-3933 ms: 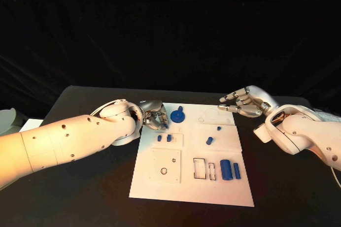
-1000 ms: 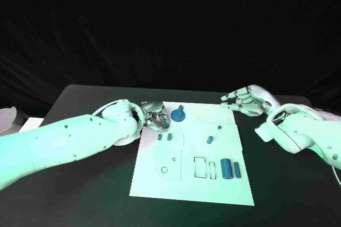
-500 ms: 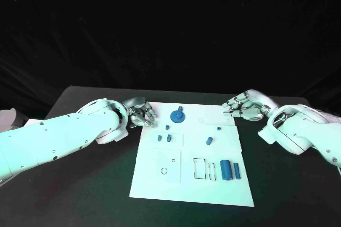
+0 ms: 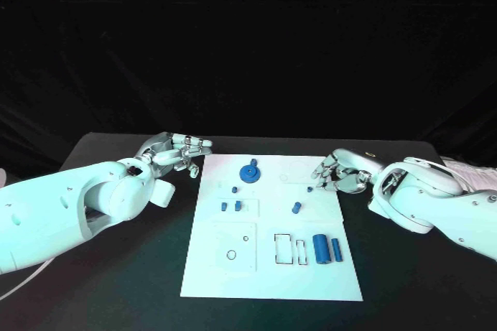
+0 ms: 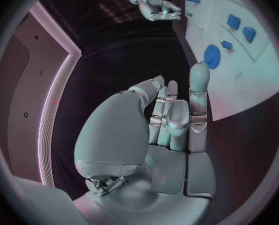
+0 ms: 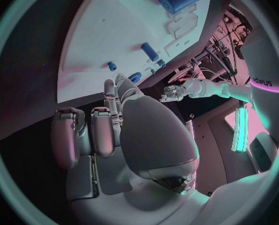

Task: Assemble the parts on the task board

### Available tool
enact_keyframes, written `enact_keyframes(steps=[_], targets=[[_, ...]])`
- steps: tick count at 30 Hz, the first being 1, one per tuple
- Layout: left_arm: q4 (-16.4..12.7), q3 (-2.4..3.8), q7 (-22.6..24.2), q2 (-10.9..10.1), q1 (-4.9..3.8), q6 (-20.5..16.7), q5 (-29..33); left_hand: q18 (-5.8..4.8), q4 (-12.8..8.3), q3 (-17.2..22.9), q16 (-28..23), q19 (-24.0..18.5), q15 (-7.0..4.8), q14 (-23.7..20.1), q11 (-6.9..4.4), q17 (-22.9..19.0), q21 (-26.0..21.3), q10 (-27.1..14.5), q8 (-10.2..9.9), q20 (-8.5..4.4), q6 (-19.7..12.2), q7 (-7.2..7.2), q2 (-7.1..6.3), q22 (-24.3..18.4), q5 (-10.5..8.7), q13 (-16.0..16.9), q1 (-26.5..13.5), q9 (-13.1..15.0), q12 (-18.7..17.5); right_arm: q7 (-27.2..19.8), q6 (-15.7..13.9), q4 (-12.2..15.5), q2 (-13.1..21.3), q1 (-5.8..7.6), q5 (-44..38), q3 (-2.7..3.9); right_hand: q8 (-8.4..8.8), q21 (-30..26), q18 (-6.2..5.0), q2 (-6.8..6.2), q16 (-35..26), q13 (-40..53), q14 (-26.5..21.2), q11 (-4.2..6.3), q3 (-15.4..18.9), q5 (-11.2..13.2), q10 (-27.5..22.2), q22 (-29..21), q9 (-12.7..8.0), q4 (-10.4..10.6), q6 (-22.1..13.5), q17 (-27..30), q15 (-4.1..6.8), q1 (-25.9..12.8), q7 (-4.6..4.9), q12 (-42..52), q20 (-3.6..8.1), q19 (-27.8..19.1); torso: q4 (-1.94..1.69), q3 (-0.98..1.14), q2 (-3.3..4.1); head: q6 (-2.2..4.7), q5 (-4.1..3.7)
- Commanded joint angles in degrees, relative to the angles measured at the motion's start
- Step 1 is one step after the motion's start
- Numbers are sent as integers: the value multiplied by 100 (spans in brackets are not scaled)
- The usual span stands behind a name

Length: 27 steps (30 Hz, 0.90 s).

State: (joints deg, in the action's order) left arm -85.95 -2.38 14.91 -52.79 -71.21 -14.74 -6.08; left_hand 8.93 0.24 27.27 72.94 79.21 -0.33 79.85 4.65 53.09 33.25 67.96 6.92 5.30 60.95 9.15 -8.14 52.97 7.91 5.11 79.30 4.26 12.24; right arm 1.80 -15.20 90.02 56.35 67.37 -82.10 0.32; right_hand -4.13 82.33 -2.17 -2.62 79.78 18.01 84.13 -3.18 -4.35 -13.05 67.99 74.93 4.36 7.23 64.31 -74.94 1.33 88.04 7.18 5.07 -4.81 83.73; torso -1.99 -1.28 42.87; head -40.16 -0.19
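left hand [image 4: 176, 148]: fingers apart, empty | right hand [image 4: 337, 171]: curled, grasp unclear | task board [image 4: 271, 273]

arms: smooth white shells, small dark screw holes | left robot hand [image 4: 176, 153]: silver | right robot hand [image 4: 339, 171]: silver

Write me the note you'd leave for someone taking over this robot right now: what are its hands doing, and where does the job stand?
Left hand: holds nothing, fingers apart, beside the task board's far left corner.
Right hand: fingers curled in, nothing in them as far as I can tell, at the board's far right edge.
Parts: blue gear at the far end; small blue pieces mid-board left, another mid-board; blue cylinder and a thin blue bar near the rectangular slots.
Done: cannot tell which pieces are seated.
Left: cylinder and bar lie beside the outlined slots, seemingly unplaced.
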Motion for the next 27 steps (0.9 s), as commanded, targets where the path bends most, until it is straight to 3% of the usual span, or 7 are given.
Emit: enact_keyframes(steps=[1,13,27], targets=[[-112,-8,791,-27,13,97,1467,100,-20,3,-42,-38,-15,-40,-34,-31,-56,91,35,-11,34,-16,31,-35,10,32,-20,-8,85,503,381,91,5,-11,-1192,2,42,13,-58,-90,-29,-86,318,-35,-74,82,3,407,-12,12,1,-122,-36,-9,0,-45,-17,31,-3,-8,2,11,-83],[-287,-26,920,-38,114,209,1638,120,-63,-16,-77,-79,-44,-83,-64,-116,-213,140,37,-40,41,-36,39,-136,11,83,-16,-19,210,775,593,252,-140,-80,-1853,2,55,-98,-91,-372,-126,-625,296,-100,-563,318,-90,274,-40,123,-129,-8,-86,-130,32,-125,-66,-39,-3,-9,5,12,-131],[-324,-27,884,-62,133,231,1646,125,-73,-25,-93,-99,-44,-102,-62,-149,-275,114,34,-45,36,-34,39,-175,11,93,-25,-24,232,829,479,159,-312,-92,-2005,2,49,-134,-100,-449,-152,-875,293,-119,-892,418,-90,235,-34,184,-127,23,-107,-219,51,-108,-82,-50,-3,0,4,6,-129]])
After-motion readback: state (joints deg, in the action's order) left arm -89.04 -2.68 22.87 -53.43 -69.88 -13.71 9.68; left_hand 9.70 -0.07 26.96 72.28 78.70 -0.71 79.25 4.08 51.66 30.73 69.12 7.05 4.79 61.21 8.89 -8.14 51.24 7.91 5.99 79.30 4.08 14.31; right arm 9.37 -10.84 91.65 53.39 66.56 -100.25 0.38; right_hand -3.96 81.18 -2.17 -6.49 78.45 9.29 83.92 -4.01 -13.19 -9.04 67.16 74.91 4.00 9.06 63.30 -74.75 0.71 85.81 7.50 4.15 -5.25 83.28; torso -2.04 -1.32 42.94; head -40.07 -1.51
